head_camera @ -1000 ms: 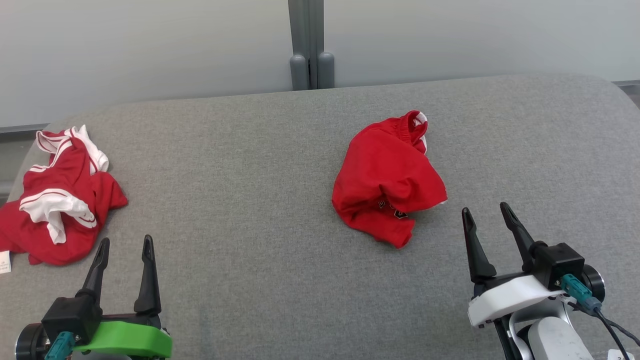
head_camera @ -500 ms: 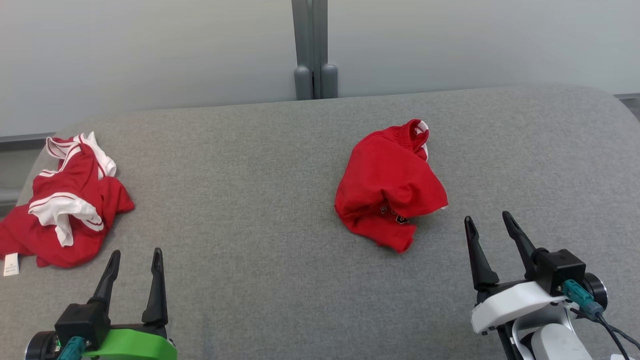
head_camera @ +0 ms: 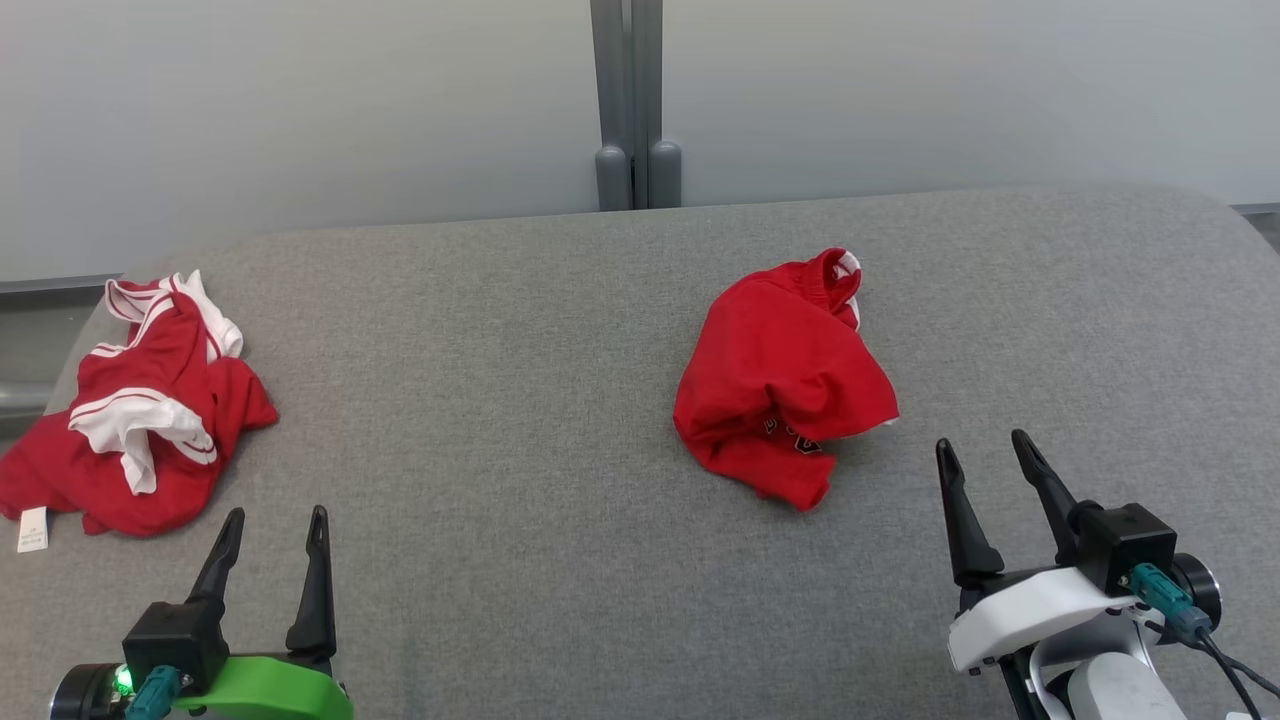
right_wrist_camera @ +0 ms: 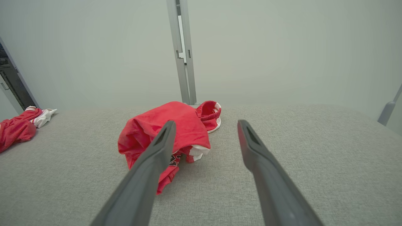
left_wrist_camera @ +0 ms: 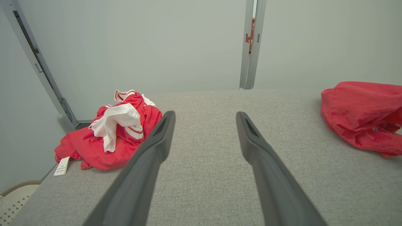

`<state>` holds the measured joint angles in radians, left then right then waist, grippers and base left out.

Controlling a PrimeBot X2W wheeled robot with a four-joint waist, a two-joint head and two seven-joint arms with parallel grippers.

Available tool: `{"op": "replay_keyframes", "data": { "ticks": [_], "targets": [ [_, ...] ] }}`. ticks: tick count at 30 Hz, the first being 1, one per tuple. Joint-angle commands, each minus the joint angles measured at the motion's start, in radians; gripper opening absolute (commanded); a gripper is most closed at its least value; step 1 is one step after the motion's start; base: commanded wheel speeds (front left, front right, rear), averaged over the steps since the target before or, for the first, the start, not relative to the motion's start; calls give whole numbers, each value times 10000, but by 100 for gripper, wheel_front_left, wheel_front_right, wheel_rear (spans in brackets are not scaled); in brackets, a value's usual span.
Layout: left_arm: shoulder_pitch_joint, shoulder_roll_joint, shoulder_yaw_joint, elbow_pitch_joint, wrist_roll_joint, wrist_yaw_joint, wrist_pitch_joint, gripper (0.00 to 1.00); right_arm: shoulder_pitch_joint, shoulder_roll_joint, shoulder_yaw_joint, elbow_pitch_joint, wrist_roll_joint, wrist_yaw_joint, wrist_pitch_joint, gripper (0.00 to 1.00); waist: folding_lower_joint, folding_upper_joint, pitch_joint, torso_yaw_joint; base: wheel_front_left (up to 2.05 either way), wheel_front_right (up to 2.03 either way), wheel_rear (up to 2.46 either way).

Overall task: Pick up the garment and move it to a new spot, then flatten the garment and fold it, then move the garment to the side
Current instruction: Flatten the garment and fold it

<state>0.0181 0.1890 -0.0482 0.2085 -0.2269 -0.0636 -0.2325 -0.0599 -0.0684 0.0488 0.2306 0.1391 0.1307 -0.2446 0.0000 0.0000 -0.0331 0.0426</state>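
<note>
Head view: crumpled red garment (head_camera: 785, 385) lies on the woven grey cushion (head_camera: 500, 400), near the right gripper (head_camera: 981, 441); it and the left gripper (head_camera: 277, 512) gape, empty. Left wrist view: bunched striped jersey (left_wrist_camera: 103, 147). Right wrist view: garment's ribbed, perhaps elastic, band (right_wrist_camera: 209, 111).

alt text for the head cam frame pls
A crumpled red garment lies right of centre on a grey padded surface, with a red-and-white garment bunched near its left edge. The left gripper and right gripper sit at the bottom corners, both open and empty, touching neither garment.
</note>
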Motion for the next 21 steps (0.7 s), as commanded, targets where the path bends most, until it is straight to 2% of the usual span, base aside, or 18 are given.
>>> {"op": "replay_keyframes", "data": {
  "ticks": [1,21],
  "targets": [
    [-15,63,-15,-54,45,55,43,100,124,-14,-26,-12,12,1,31,100,0,0,11,10,0,0,0],
    [147,150,-109,-248,-91,298,111,100,142,19,-70,28,1,1,72,100,0,0,64,14,0,0,0]
  ]
}}
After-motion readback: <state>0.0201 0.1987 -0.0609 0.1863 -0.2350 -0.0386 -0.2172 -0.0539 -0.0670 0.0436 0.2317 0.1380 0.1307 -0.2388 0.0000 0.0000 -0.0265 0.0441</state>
